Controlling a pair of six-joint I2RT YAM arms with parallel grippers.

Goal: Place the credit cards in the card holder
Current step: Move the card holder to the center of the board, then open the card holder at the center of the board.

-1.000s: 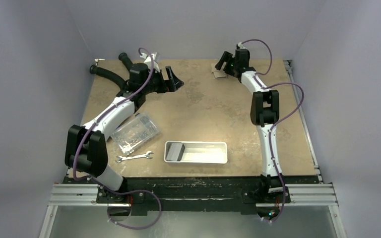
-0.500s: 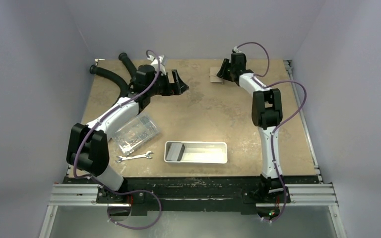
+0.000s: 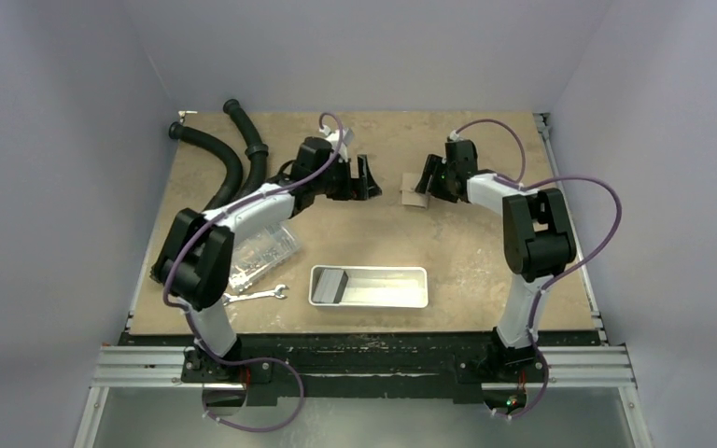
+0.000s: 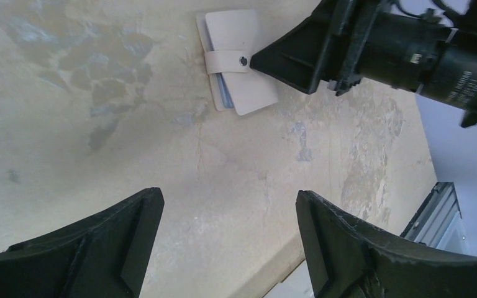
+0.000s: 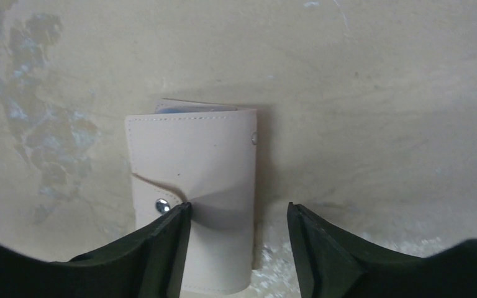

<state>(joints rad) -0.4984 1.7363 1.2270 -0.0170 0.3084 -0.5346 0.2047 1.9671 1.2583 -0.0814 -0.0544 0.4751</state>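
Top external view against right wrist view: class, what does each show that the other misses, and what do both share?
Only the top external view shows the white tray with a dark card in it, the wrench, the clear box, the black hoses and the left gripper. Only the right wrist view shows the snap stud and a blue edge on the card holder. Both show the card holder, folded shut, on the table, with the open right gripper over it.
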